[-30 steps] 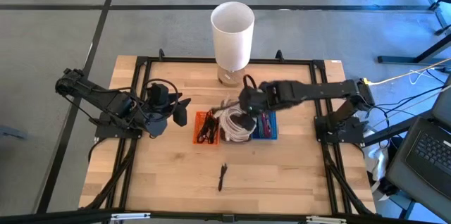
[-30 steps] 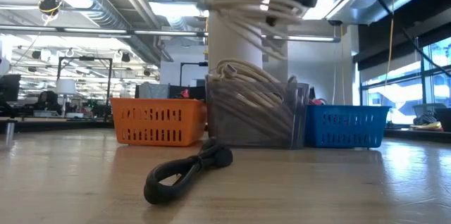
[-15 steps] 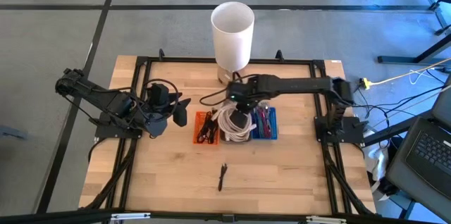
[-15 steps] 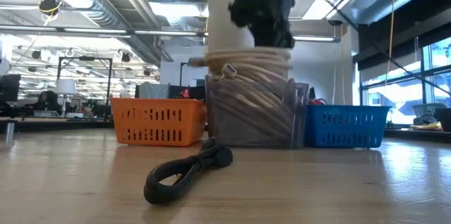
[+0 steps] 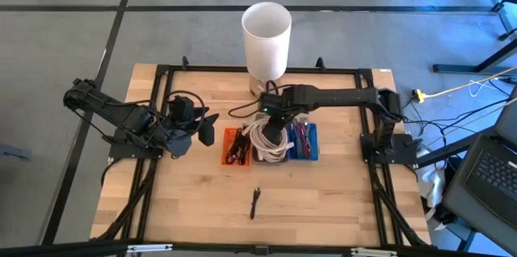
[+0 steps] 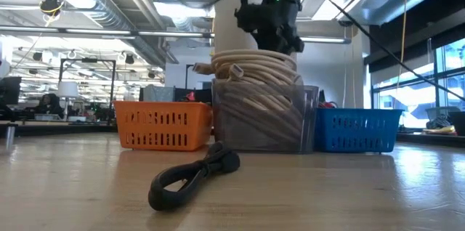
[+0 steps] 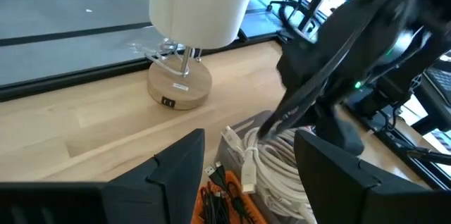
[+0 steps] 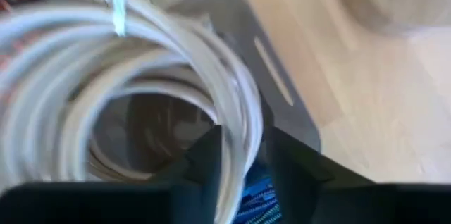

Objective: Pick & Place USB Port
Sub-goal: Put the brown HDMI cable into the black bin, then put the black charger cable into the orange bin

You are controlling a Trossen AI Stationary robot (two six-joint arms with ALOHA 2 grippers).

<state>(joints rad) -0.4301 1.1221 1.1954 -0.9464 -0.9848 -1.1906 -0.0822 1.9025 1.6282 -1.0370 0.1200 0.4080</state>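
Pale, planked wood is forming the worktop (image 5: 194, 192), framed by black rails, with grey floor lying around it. At mid-worktop three small bins are standing in a row, touching: an orange slotted plastic basket (image 5: 235, 146) holding dark cables, a smoky clear plastic bin (image 6: 265, 118), and a blue slotted plastic basket (image 5: 305, 141). The thick white coiled USB cable (image 5: 269, 141) is sitting in the clear bin, its round loops piling above the rim, smooth and rubbery, with a flat white plug poking out at one side. The right claw (image 5: 275, 115) is hanging just over that coil, its fingers (image 8: 211, 155) opening to let go of the cable. The left claw (image 5: 208, 128) is waiting beside the orange basket, its fingers (image 7: 180, 168) standing spread apart. Behind the bins a tall white cylindrical lamp on a round wooden base (image 5: 266, 40) is standing. Nearer the front edge, well apart from the bins, a short black looped cable (image 6: 195, 176) is lying on bare wood.
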